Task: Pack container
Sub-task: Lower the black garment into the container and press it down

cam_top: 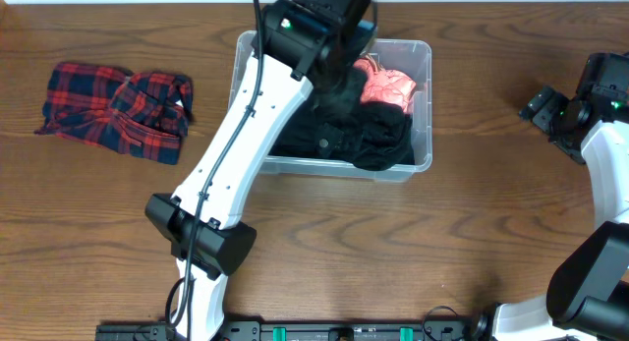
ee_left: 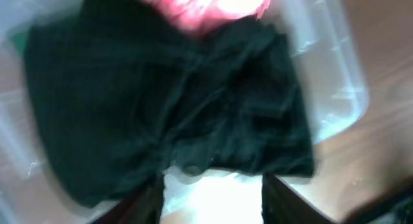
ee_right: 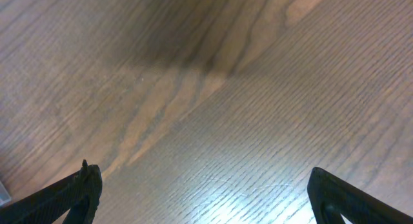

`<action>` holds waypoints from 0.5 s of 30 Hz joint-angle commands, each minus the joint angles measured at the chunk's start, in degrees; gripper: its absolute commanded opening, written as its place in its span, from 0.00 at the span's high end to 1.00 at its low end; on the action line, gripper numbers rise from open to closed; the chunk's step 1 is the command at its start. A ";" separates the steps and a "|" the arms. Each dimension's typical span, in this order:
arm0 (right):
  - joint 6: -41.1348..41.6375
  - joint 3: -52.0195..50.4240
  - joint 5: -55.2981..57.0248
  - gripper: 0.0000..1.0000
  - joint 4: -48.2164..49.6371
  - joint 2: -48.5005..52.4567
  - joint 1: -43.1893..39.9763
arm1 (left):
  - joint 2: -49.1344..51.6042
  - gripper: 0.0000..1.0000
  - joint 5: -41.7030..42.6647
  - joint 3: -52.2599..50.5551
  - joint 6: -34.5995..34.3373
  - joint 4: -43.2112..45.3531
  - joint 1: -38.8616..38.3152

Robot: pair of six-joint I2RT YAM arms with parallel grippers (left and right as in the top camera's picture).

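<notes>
The clear container (cam_top: 423, 105) stands at the table's middle, holding a black garment (cam_top: 369, 140) and a pink garment (cam_top: 388, 85) at its far side. My left gripper (cam_top: 339, 81) hovers over the container's inside, above the black garment (ee_left: 161, 101). In the blurred left wrist view its jaws stand apart, open, with only a bright patch between them; the left gripper (ee_left: 211, 179) holds nothing. The pink garment (ee_left: 206, 8) shows at the top, the container's rim (ee_left: 342, 75) at the right. My right gripper (ee_right: 203, 171) is wide open over bare wood at the table's right (cam_top: 541, 105).
A red and blue plaid shirt (cam_top: 118, 110) lies crumpled on the wooden table left of the container. The left arm's white link (cam_top: 246, 135) crosses the container's left wall. The right arm's base (cam_top: 433, 330) stands at the lower right.
</notes>
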 commanded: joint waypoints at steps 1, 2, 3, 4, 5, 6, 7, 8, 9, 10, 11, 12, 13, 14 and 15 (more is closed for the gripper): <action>0.66 0.83 0.15 0.01 -0.04 -0.42 -0.20 | -0.72 0.59 -4.52 1.11 0.90 -4.22 1.36; 0.66 0.83 0.15 0.01 -0.04 -0.42 -0.20 | -0.68 0.64 -4.50 1.05 0.85 -5.29 1.42; 0.66 0.83 0.15 0.01 -0.07 -0.42 -0.20 | -0.61 0.67 -4.52 0.87 0.39 -5.97 1.42; 0.68 0.83 0.15 0.01 -0.04 -0.42 -0.20 | -0.59 0.71 -4.48 0.63 -0.37 -6.36 1.42; 0.66 0.83 0.15 0.01 -0.04 -0.42 -0.20 | -0.46 0.73 -4.39 0.20 -1.20 -6.45 1.29; 0.66 0.83 0.15 0.01 -0.04 -0.42 -0.20 | -0.37 0.73 -4.28 -0.46 -1.97 -6.29 1.22; 0.68 0.83 0.15 0.01 -0.04 -0.42 -0.20 | -0.20 0.73 -4.28 -1.27 -2.80 -5.97 1.14; 0.66 0.83 0.15 0.01 -0.04 -0.42 -0.20 | -0.04 0.73 -4.28 -2.21 -3.58 -5.62 1.14; 0.66 0.83 0.15 0.01 -0.04 -0.42 -0.20 | 0.11 0.73 -4.28 -3.50 -4.76 -5.20 1.16; 0.66 0.83 0.15 0.01 -0.04 -0.42 -0.20 | 0.26 0.73 -4.15 -4.72 -5.99 -4.81 1.16; 0.66 0.83 0.15 0.01 -0.04 -0.42 -0.20 | 0.26 0.73 -4.09 -6.14 -6.99 -4.26 1.16; 0.66 0.83 0.15 0.01 -0.04 -0.42 -0.20 | 0.26 0.73 -4.09 -7.76 -7.78 -3.50 1.16; 0.66 0.83 0.15 0.01 -0.04 -0.42 -0.20 | 0.26 0.73 -3.98 -9.35 -8.61 -2.54 1.14; 0.68 0.83 0.15 0.01 -0.04 -0.42 -0.20 | 0.26 0.73 -3.23 -11.02 -9.03 -1.36 1.09; 0.66 0.83 0.15 0.01 -0.04 -0.42 -0.20 | 0.26 0.73 -1.79 -12.61 -9.03 -0.02 1.03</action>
